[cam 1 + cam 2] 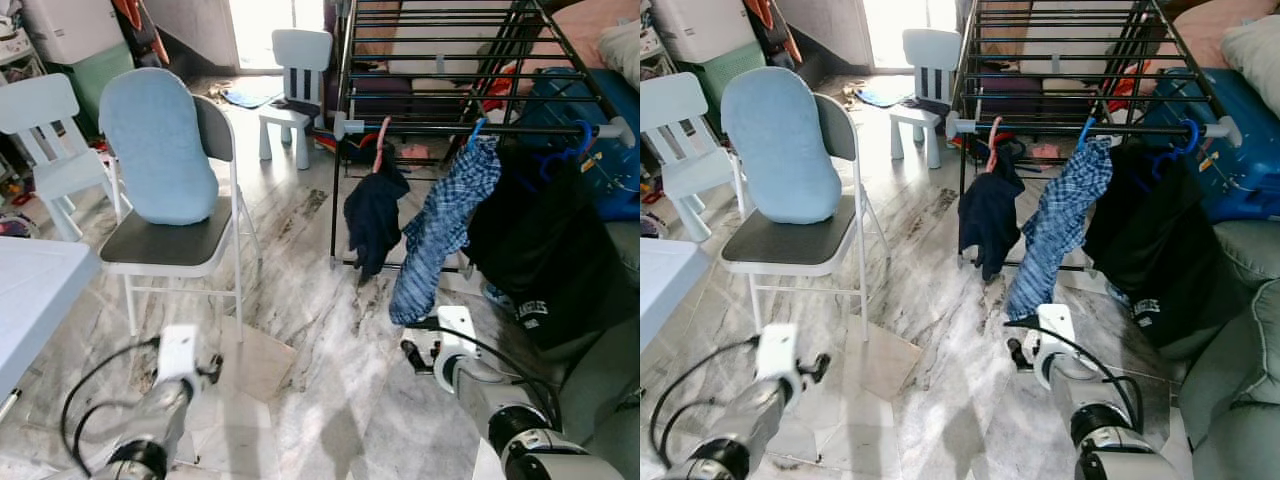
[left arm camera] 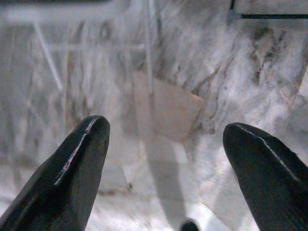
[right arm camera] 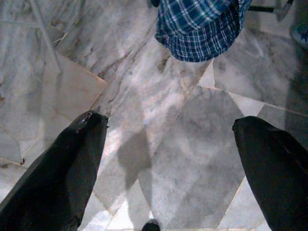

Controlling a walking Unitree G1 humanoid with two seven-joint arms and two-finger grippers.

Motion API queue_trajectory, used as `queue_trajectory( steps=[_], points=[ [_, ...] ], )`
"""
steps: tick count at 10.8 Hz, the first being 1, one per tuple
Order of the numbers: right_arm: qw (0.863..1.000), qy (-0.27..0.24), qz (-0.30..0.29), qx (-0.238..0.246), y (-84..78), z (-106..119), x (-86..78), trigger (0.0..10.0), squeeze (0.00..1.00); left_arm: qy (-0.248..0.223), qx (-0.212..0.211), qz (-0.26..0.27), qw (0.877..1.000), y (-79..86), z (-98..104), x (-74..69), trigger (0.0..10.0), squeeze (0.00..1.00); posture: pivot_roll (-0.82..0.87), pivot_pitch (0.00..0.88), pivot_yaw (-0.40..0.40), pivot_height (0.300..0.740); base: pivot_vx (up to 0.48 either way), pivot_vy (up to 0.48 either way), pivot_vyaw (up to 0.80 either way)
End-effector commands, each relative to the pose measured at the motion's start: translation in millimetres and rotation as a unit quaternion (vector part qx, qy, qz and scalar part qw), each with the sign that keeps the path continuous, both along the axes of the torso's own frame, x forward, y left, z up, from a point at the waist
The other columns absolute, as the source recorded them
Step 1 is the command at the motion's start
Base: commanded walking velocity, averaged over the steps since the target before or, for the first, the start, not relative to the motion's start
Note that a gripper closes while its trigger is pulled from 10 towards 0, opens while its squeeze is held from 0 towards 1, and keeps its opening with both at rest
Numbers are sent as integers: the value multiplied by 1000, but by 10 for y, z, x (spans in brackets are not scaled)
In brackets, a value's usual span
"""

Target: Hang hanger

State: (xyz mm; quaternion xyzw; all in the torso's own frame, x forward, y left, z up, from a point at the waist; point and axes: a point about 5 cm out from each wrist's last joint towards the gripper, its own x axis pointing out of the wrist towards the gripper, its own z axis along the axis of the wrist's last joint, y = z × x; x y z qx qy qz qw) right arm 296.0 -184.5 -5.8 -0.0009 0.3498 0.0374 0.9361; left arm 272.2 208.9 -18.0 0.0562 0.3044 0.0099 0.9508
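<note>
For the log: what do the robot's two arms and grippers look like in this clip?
Both arms are silver metal with black joint rings, each carrying a white boxy wrist module and looping black cables. The left gripper and the right gripper each have two long, tapered black fingers, matte with slightly scuffed edges. No markings can be made out on them.

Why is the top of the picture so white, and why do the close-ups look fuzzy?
Left eye view: daylight through the doorway blows out to white. Left wrist view: the marble floor is soft and blurred. Right wrist view: sharper, showing the plaid shirt.
</note>
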Motion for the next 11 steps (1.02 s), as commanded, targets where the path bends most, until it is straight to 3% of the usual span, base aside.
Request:
queue_trajectory(
  steps=[1,3,4,5,6,8,11],
  points=[
    [1000,-16,16,-13,37,42,45,10000,0,-31,24,-13,999,-13,88,76,10000,0,-84,0,36,740,0,0,0],
    [995,-97,33,-14,61,201,141,10000,0,-155,-8,10,988,-119,343,176,10000,0,-72,0,16,740,0,0,0],
    [989,-143,38,-10,36,265,83,10000,0,-226,-24,-31,973,-292,510,66,10000,0,-71,0,10,740,0,0,0],
    [985,-166,35,-7,6,317,-1,10000,0,-260,-35,-54,963,-405,615,-68,10000,0,-72,0,3,740,0,0,0],
    [982,-188,28,-6,-26,408,-65,10000,0,-273,-37,-57,960,-447,688,-166,10000,0,-72,0,-1,740,0,0,0],
    [972,-236,-2,-6,-127,621,-108,10000,0,-295,-61,-32,953,-512,880,-233,10000,0,-63,0,4,740,0,0,0],
    [966,-255,-37,-11,-173,786,-189,10000,0,-294,-79,-43,952,-491,1034,-280,10000,0,-76,0,29,740,0,0,0]
  ],
)
